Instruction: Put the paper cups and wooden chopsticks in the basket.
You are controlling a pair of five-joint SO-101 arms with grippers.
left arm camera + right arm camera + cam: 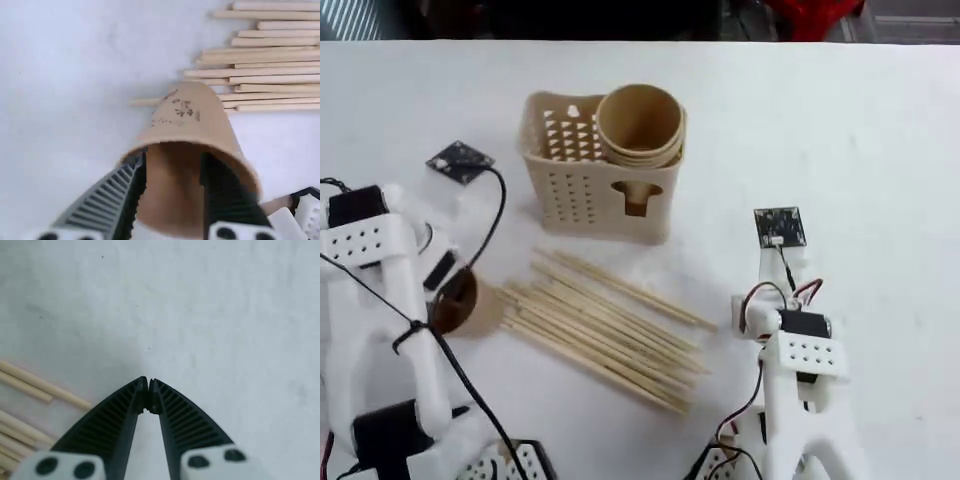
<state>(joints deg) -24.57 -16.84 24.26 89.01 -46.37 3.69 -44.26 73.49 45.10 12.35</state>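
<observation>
Left fingers [100, 205] open at the mouth of a paper cup [190, 115] at 8 o'clock of the basket [580, 200], likely for lifting it in beside the stacked cups [640, 125]; right fingers [125, 425] pressed together, empty, at 3 o'clock of the chopsticks [610, 330] on the bench [840, 130].

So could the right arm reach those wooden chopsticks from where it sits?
Probably yes. Its claw is shut and empty, the chopsticks lie loose on bare table just beside it, nothing between. It must open first.

Free room in basket [570, 200] beside stacked cups [640, 125]
</observation>
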